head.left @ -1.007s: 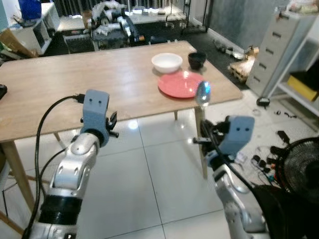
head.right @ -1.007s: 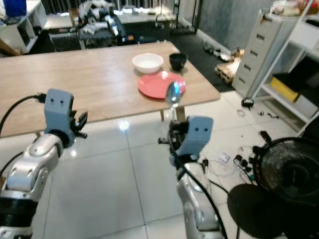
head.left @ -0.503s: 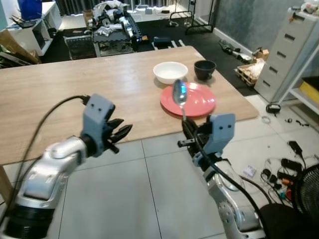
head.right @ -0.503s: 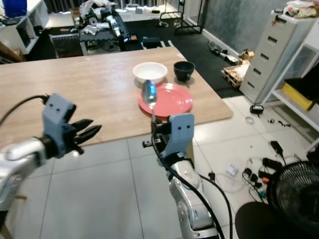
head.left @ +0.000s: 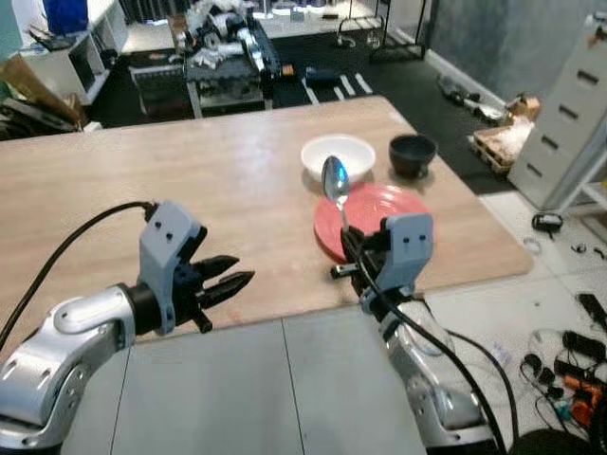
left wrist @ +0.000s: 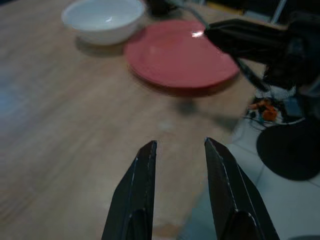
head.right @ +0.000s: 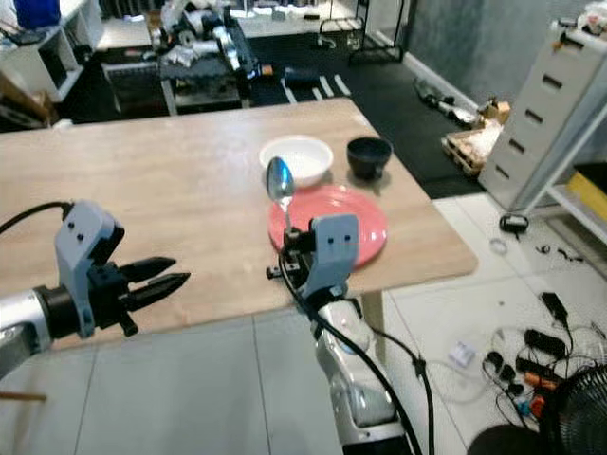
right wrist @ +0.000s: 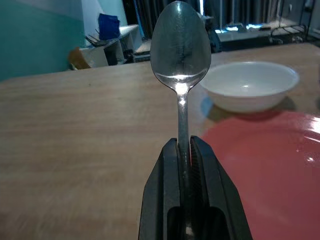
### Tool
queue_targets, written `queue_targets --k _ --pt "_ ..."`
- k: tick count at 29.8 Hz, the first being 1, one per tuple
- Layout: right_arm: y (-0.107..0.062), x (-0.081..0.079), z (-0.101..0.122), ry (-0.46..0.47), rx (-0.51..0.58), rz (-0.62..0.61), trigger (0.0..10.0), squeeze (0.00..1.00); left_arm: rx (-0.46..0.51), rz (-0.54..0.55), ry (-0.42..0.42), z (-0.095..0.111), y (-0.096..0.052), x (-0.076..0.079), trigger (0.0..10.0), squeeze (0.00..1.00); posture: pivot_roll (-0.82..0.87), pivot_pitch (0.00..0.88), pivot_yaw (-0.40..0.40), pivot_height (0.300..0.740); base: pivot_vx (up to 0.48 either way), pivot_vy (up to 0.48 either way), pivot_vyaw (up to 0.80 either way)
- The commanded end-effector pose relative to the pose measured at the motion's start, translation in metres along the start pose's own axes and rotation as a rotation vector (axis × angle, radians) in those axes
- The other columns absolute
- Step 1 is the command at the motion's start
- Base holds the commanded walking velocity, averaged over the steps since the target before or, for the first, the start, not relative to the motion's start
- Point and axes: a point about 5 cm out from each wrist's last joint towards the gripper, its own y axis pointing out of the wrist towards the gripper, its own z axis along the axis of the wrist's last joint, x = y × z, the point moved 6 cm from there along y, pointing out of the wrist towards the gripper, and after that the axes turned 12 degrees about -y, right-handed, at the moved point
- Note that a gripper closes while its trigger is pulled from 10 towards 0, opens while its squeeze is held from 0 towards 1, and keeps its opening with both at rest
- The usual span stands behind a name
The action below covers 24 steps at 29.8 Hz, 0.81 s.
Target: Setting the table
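The spoon stands almost upright in the middle of the left eye view, with its long axis vertical and its bowl at the top; the bowl part appears just in front of the white bowl and above the near-left edge of the red plate. The lower part of the handle is clamped between the two black fingers of the right gripper, which are closed tightly on it, as the right wrist view shows clearly. The right arm rises from the bottom right of the frame, its wrist bent so that the gripper points about level, forward over the table, and its blue-grey housing sits at the near edge of the table, in front of the plate. The left gripper is in the lower left part of the frame, at the height of the table's near edge; the silver arm comes in from the bottom left corner and the fingers point to the right, about level. Its fingers are a little apart and hold nothing, which the left wrist view confirms, where they aim over the wood toward the plate. A small dark cup stands to the right of the white bowl, just beside it.
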Motion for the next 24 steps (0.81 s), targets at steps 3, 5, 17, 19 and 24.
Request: queue_targets --k 3,5,17,19,24 --pt "0.002 0.002 -0.006 0.0 -0.027 -0.033 10.0 0.0 -0.025 -0.001 -0.011 -0.007 0.0 0.002 10.0 0.0 0.15 0.122 0.133 0.74 0.48 0.0 0.0" --pt "0.002 0.003 -0.005 0.004 -0.025 -0.038 10.0 0.0 -0.026 -0.002 -0.012 -0.007 0.0 0.002 10.0 0.0 0.15 0.121 0.135 0.74 0.48 0.0 0.0" --pt "-0.005 -0.008 -0.001 0.031 0.015 0.035 10.0 0.0 -0.046 -0.009 -0.019 -0.013 -0.001 0.008 10.0 0.0 0.14 0.115 0.135 0.74 0.219 0.0 0.0" --pt "-0.006 -0.011 0.0 0.031 0.017 0.051 10.0 0.0 -0.049 -0.021 -0.021 -0.014 -0.002 0.011 10.0 0.0 0.14 0.115 0.135 0.74 0.0 0.0 0.0" --pt "-0.009 -0.017 0.0 0.025 0.016 0.091 10.0 0.0 -0.057 -0.035 -0.024 -0.017 -0.001 0.014 10.0 0.0 0.14 0.116 0.135 0.74 0.0 0.0 0.0"
